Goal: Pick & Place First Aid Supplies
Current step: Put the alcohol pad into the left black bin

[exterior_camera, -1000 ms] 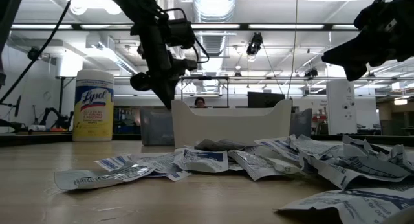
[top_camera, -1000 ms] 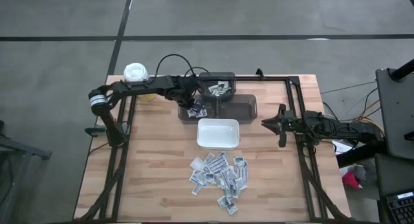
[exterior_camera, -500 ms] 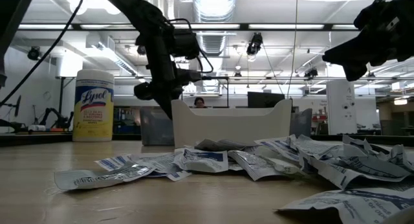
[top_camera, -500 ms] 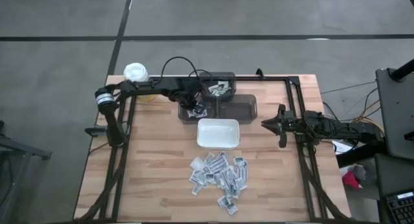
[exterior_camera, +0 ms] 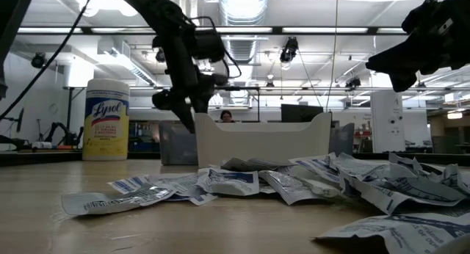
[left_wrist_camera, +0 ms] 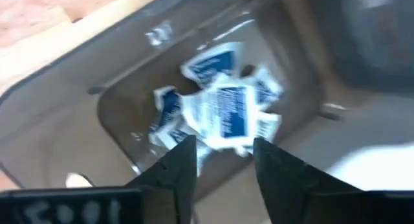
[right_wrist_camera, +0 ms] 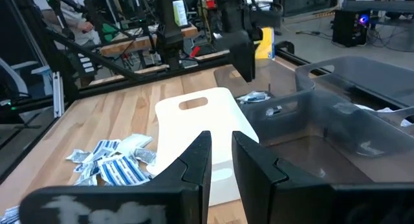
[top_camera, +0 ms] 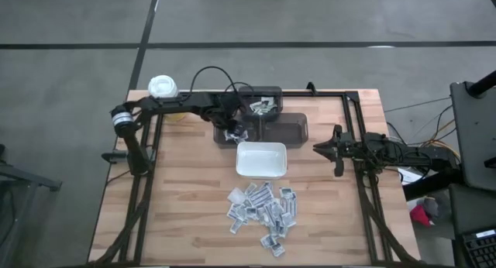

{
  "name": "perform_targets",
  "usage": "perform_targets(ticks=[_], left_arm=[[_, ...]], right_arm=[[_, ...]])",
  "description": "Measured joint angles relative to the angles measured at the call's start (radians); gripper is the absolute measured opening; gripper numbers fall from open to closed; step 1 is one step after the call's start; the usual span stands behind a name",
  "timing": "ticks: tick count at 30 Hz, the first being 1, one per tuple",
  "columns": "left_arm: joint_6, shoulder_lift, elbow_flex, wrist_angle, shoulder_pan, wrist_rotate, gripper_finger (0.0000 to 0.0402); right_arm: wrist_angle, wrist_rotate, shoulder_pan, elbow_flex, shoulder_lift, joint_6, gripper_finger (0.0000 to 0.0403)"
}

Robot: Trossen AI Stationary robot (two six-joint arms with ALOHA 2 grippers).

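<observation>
Meanwhile the left gripper [left_wrist_camera: 223,160] hangs with fingers parted and empty over packets [left_wrist_camera: 220,114] lying in the dark bin [top_camera: 288,131], the loose pile of packets [top_camera: 263,206] lies near the white dish [top_camera: 261,159], and the right gripper [top_camera: 319,148], fingers slightly apart, holds nothing.

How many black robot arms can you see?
2. The left dark arm reaches over the grey plastic bin at the back of the wooden table; the right dark arm hangs over its right side.
</observation>
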Motion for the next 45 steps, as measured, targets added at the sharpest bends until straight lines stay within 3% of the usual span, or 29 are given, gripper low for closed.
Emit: perform_targets(ticks=[4,9,16,23,30,39,45], left_arm=[[-0.034,-0.074,0.008,-0.016,-0.024,0.046,0.0159],[-0.139,-0.178,0.008,-0.055,-0.135,0.060,0.0157],[-0.447,-0.246,0.004,-0.063,-0.371,0.044,0.0156],[-0.795,-0.239,-0.001,-0.061,-0.628,-0.047,0.0156],[-1.084,-0.214,-0.002,-0.027,-0.840,-0.245,0.0156],[-1.092,-0.033,0.008,0.284,-0.918,-0.306,0.0156],[-1.016,0.101,0.098,0.322,-0.902,-0.248,0.0156]], right_arm=[[0.000,0.000,0.000,0.000,0.000,0.003,0.0059],[0.000,0.000,0.000,0.000,0.000,0.003,0.0059],[-0.001,0.001,0.000,0.000,0.000,-0.001,0.0059],[-0.001,0.004,0.000,0.000,0.000,-0.005,0.0059],[-0.001,0.005,0.000,0.000,0.000,-0.030,0.0059],[-0.002,0.008,0.000,0.000,0.000,-0.031,0.0059],[-0.002,0.007,0.000,0.000,0.000,-0.031,0.0059]])
